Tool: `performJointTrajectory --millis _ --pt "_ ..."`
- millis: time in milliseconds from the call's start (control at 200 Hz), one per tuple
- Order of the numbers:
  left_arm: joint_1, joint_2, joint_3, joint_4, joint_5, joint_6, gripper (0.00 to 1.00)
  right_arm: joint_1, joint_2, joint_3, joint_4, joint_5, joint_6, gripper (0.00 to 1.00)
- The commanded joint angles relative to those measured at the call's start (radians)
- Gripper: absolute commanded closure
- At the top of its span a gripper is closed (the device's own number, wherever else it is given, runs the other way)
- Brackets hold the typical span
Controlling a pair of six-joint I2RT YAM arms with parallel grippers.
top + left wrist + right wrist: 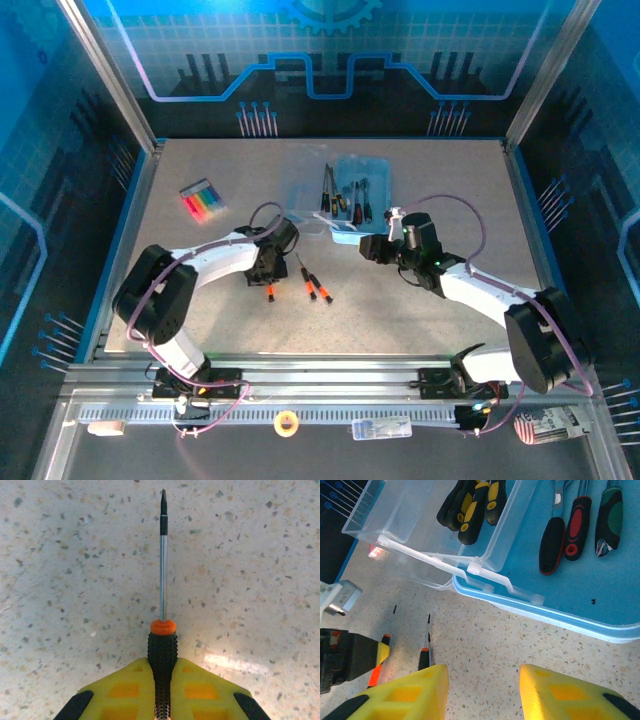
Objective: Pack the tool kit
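Note:
The tool kit is a blue case [372, 178] with its clear lid [312, 198] open to the left; several tools lie in it, black-and-yellow handles [470, 505] in the lid and red and green handles [575, 520] in the blue tray [620, 595]. My left gripper [162, 672] is shut on the black knurled handle of a small screwdriver [162, 570] with an orange collar, low over the table [270, 290]. Two more small screwdrivers [314, 282] lie just right of it. My right gripper [482, 685] stands open over bare table, near the case's front corner [370, 250].
A pack of coloured markers [202, 200] lies at the back left of the table. The left gripper's body [350, 660] is seen at the left edge of the right wrist view, close to the loose screwdrivers [425, 652]. The two grippers stand close together mid-table.

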Motion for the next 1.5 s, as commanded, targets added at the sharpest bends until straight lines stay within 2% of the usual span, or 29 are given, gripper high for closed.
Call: performJointTrajectory --millis 0,220,450,580,825,996,1246,1496 --pt "-0.009 -0.067 0.008 -0.065 -0.012 0.032 0.95 -0.012 0.023 -0.010 0.040 -0.003 0.016 0.57" --pt "-0.012 -0.162 0.085 -0.153 -0.038 0.072 0.94 -0.014 -0.002 -0.030 0.040 0.040 0.028 0.57" --pt "-0.012 -0.158 0.323 -0.238 -0.042 0.178 0.94 -0.020 -0.048 -0.108 0.158 0.087 0.055 0.53" --pt "-0.013 -0.079 0.489 -0.266 -0.048 0.264 0.94 -0.021 -0.063 -0.128 0.179 0.111 0.063 0.51" --pt "-0.009 0.163 0.844 -0.304 -0.019 0.418 0.95 -0.026 -0.066 -0.135 0.179 0.131 0.068 0.50" --pt "-0.004 0.328 1.060 -0.344 -0.018 0.473 0.96 -0.027 -0.074 -0.135 0.170 0.133 0.071 0.50" --pt "0.024 0.475 1.215 -0.351 0.005 0.460 0.97 -0.027 -0.088 -0.136 0.166 0.119 0.083 0.50" --pt "0.044 0.534 1.236 -0.316 0.023 0.424 0.97 -0.027 -0.073 -0.134 0.174 0.085 0.099 0.49"
